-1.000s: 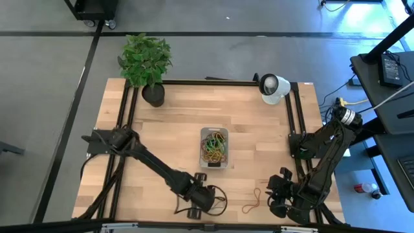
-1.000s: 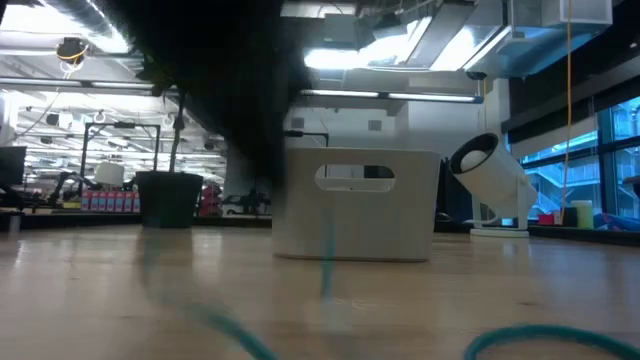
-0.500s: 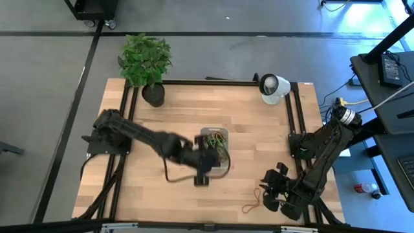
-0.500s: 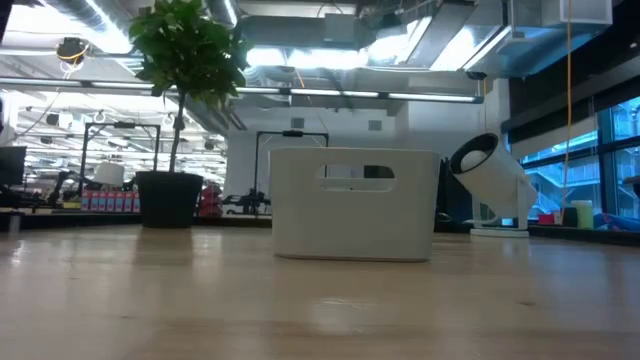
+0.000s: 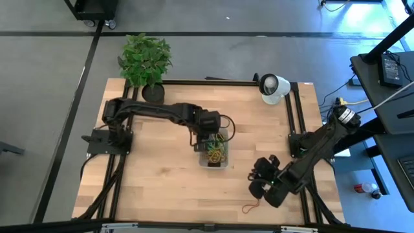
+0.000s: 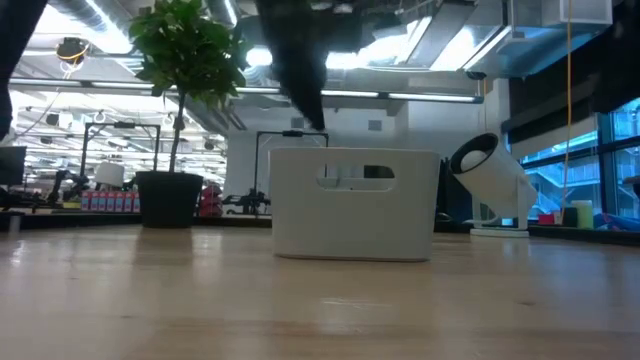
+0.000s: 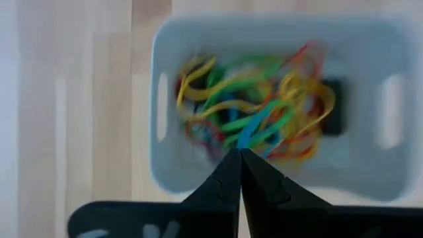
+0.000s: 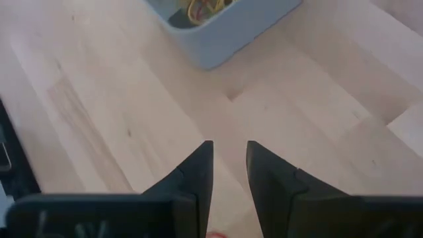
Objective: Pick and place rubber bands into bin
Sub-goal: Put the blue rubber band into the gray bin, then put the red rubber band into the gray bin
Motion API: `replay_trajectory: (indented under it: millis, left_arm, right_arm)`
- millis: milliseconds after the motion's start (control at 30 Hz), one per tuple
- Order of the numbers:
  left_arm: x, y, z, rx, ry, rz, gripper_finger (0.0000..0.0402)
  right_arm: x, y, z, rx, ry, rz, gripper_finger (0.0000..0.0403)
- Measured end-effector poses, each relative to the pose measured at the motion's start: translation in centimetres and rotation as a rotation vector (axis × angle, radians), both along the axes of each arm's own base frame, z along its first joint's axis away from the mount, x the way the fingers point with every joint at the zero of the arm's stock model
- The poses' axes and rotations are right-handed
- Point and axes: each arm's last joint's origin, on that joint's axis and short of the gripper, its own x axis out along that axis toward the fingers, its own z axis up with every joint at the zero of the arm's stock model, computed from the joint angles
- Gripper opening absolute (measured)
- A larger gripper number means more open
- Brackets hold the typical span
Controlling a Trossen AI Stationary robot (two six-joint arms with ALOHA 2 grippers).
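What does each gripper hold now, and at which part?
Whether the shut left gripper, above the bin, pinches a band cannot be told. The right gripper is open and empty.

From above I see the pale wooden tabletop standing on a grey floor crossed by dark lines. A potted plant sits at one far corner, a round white lamp at the other. Level across the wood, my view opens onto a hall with ceiling strip lights and blue-lit windows at the side
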Motion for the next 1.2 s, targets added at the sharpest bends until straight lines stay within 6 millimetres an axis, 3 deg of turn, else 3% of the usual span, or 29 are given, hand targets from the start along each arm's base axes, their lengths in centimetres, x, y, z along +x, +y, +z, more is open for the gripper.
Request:
replay_trajectory:
  millis: [200,433,633,800,933,1100,1200]
  left_arm:
    - [0.6,1.7,-4.2,-0.050,-0.018,-0.056,0.0001]
    - [1.9,1.8,-5.8,-0.034,-0.077,-0.141,0.0012]
    - [1.7,1.8,-6.6,-0.030,-0.029,-0.164,0.0067]
    - [1.5,2.0,-6.2,0.004,-0.023,-0.195,0.0127]
    - [0.6,2.5,-4.2,0.037,-0.049,-0.174,0.0159]
    - [-1.4,3.6,-0.5,-0.011,-0.132,-0.164,0.0166]
    - [-3.6,4.8,1.8,-0.019,-0.190,-0.145,0.0153]
  right_arm:
    - [1.7,-1.4,0.1,0.030,-0.028,-0.080,0.0094]
    - [3.6,-3.3,0.2,0.060,-0.065,-0.174,0.0094]
    - [4.4,-4.1,0.3,0.088,-0.076,-0.209,0.0094]
    - [4.4,-4.1,0.3,0.088,-0.075,-0.210,0.0094]
    - [4.6,-4.0,0.4,0.108,-0.097,-0.211,0.0094]
    - [4.9,-4.1,0.5,0.126,-0.114,-0.220,0.0093]
    - [4.9,-3.9,0.9,0.200,-0.080,-0.249,0.0068]
